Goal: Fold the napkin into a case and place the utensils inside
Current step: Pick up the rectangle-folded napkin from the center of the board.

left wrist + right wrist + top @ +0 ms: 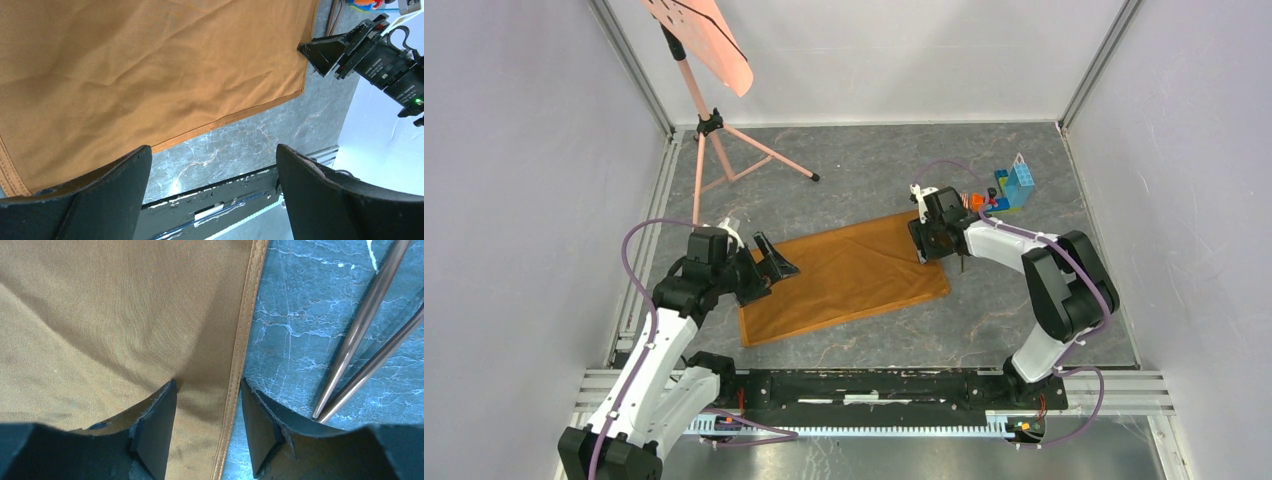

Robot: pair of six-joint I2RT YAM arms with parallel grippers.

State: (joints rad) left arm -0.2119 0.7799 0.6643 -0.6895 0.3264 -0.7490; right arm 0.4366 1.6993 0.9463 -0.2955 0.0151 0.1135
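Because the napkin point(844, 275) lies flat and unfolded at the middle of the table point(1004, 310), the step in hand is judged to be gripping the cloth's right edge. The right tool point(207, 405) stands partly open and holds nothing: one finger sits over the cloth and the other over bare table, with the hem point(245, 330) between them. For a sound grip, bring both fingertips down to the table, close on the hem alone, and confirm that the cloth is pinched before lifting. Keep the outer finger clear of the utensils point(365, 325), which lie on the table just beside the hem, converging toward that finger. The right arm reaches forward and inward, wrist pitched down at about the middle of the napkin's right edge. The left tool point(212, 165) hangs fully open and empty at the napkin's left edge; the left arm is bent at the elbow and angled toward the cloth.
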